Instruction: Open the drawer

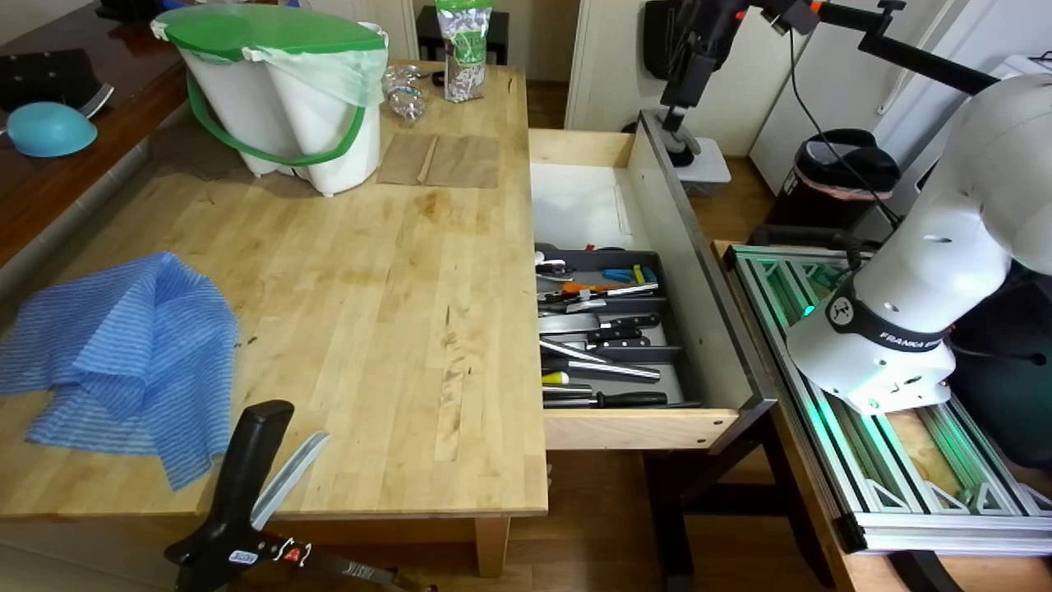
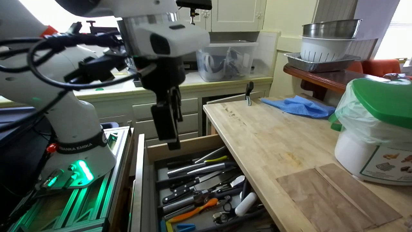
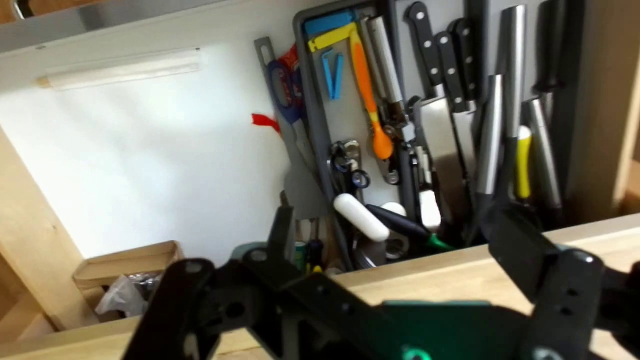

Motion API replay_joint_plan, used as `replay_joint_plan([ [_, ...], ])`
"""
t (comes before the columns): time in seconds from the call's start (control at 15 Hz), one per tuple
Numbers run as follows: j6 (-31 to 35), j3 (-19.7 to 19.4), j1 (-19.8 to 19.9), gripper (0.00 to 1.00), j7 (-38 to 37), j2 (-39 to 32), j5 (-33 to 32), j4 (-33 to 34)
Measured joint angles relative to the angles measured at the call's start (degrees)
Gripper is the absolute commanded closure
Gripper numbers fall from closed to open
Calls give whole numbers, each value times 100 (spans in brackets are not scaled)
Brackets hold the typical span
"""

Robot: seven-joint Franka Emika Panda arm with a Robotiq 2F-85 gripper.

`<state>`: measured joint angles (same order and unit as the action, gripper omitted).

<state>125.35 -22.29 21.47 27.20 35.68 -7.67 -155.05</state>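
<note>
- Right in front of the robot's base [image 1: 871,370], we found the drawer [image 1: 575,197] standing out from under the table [image 1: 460,329]; its front faced the base, and its long axis ran alongside the table edge.
- Its front panel [image 1: 682,238] looked flat and pale grey on the inner face; we saw end walls [image 1: 641,429] of smooth light wood and a white floor [image 3: 140,145].
- Towards one end lay a dark grey tray [image 3: 345,122], its narrow compartments set crosswise to that long axis. In the wrist view we made out black knife handles [image 3: 425,45] dotted with bright rivets, round shiny metal handles [image 3: 490,130] and a slim orange utensil [image 3: 363,75] with a rounded tip.
- Over the drawer hung the gripper [image 3: 390,212], pointing down in both exterior views. Its fingers [image 3: 281,230] were spread wide, unclenched, with open air between them; past them we looked down on the tray and the wooden table edge.
- Across the tabletop of pale wooden strips we saw a creased piece of brown paper [image 1: 468,160] lying flat; farther over were a crumpled blue cloth [image 1: 140,353] with fine stripes and a white bin [image 1: 271,107] under a green lid [image 1: 263,33].
- Beyond the table, we noticed a rounded turquoise object [image 1: 51,130] resting on a counter [image 1: 49,189] of reddish-brown wood.
</note>
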Motion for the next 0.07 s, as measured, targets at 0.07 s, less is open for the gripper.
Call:
replay_joint_plan([
  [0.07,-334,-77,-44,0,175,236,102,76],
])
